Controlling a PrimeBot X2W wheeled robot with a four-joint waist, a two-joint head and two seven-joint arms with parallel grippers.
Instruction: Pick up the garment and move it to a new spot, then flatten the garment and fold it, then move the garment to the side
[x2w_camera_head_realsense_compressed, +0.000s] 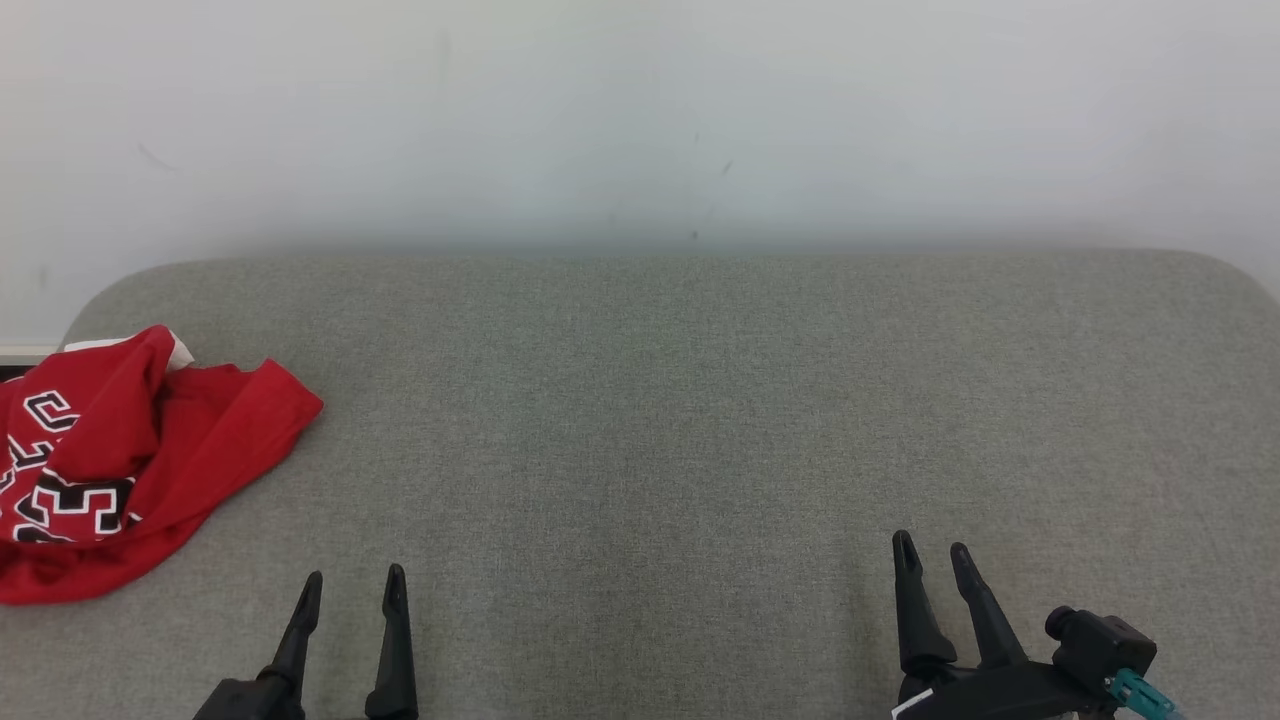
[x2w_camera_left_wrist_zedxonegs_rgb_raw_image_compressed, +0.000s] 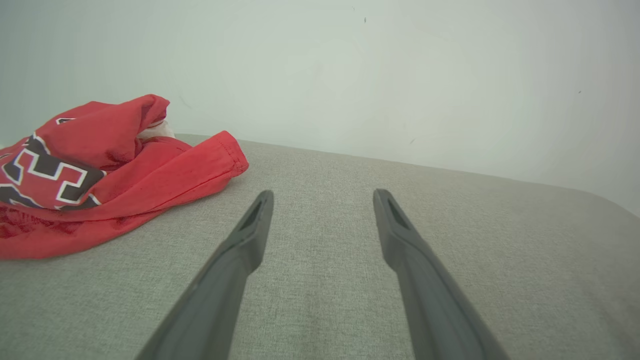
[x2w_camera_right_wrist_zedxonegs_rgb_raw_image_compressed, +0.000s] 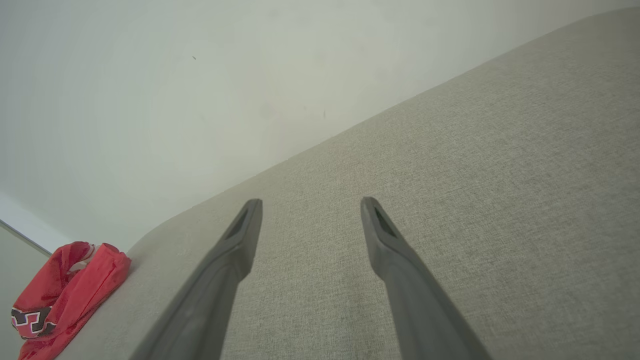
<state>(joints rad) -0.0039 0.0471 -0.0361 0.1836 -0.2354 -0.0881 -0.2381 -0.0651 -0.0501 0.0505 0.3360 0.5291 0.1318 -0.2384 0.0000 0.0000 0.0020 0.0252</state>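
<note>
Spread wide and holding nothing, the left gripper (x2w_camera_head_realsense_compressed: 355, 575) sits at the lower left of the head view, its two long dark fingers pointing up the frame. The left wrist view shows the same: both fingers (x2w_camera_left_wrist_zedxonegs_rgb_raw_image_compressed: 245, 240) reach out over bare cloth with a broad gap between the tips. The right gripper (x2w_camera_head_realsense_compressed: 932, 545) is at the lower right, its jaws also parted and empty, its fingers leaning slightly toward the left of the frame. A small black camera block (x2w_camera_head_realsense_compressed: 1098, 645) with a teal fitting (x2w_camera_head_realsense_compressed: 1140, 690) sits beside its base. Whether either set of fingertips touches the cloth below I cannot tell. Under both lies a grey fabric surface (x2w_camera_head_realsense_compressed: 650, 400), finely woven, with rounded far corners, running the full width of the head view. It backs onto a pale wall (x2w_camera_head_realsense_compressed: 640, 120) that carries a few faint dark marks. The red garment (x2w_camera_head_realsense_compressed: 150, 450) lies crumpled in a heap at the far left edge of that surface, ahead and to the left of the left gripper and apart from it. It bears black block figures outlined in white, and a bit of white cloth shows at its far side. In the left wrist view a stitched red hem points toward the fingers, near the left one but not touching it. In the right wrist view the heap is small, by the surface's rounded corner, well apart from the right gripper.
</note>
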